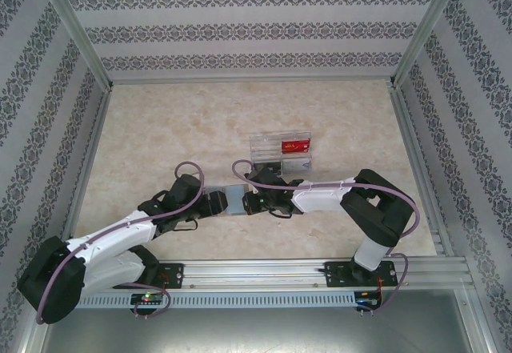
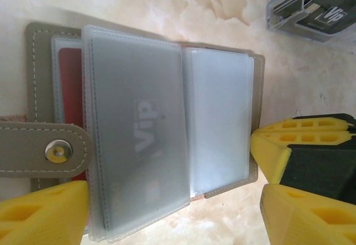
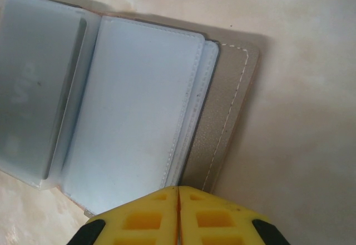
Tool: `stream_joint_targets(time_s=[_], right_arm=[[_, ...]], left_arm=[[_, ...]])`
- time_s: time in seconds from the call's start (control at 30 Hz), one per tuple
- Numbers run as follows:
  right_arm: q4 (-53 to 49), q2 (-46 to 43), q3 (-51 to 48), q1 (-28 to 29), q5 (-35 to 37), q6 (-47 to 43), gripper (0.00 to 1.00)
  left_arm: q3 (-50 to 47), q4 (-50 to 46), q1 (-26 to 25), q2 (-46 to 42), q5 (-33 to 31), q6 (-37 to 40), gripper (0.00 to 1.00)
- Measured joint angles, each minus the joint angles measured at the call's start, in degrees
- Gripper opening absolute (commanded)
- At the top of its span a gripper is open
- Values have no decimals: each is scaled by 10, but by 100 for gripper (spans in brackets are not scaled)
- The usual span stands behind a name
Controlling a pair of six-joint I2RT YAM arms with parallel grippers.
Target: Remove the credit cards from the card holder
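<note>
Top view: card holder (image 1: 234,198) lies open on the marble table (image 1: 160,129), near the front edge, between the two arms. Left gripper (image 1: 214,203) is at its left side and right gripper (image 1: 256,202) at its right side, both low over it; jaw state is too small to read here. Clear tray (image 1: 280,141) sits just behind the holder and a bit right, with a red card (image 1: 294,146) in its far compartment. Left wrist view: holder is spread flat and its clear sleeves (image 2: 217,123) are fanned open. A grey VIP card (image 2: 142,134) sits in the top sleeve, and a sleeved red card (image 2: 71,100) is tucked under it on the left panel. Snap tab (image 2: 44,150) lies across the lower left. Left gripper (image 2: 173,192) has its yellow fingers (image 2: 44,211) spread wide, one on each side of the holder; can't tell if they press on it. Tray corner at upper right holds a dark card (image 2: 328,17) with VIP lettering. Right wrist view: right gripper (image 3: 178,192) has its fingers pressed together, with nothing visible between them. The tips are at the near edge of the holder's grey cover (image 3: 233,106), beside the sleeves. The VIP lettering shows faintly through the left sleeve.
</note>
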Motion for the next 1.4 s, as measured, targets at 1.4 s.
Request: stream_joint_targets(time_s=[1.4], right_arm=[[0, 7, 7, 7, -9, 2, 12]], left_arm=[[19, 9, -2, 75, -5, 4, 82]])
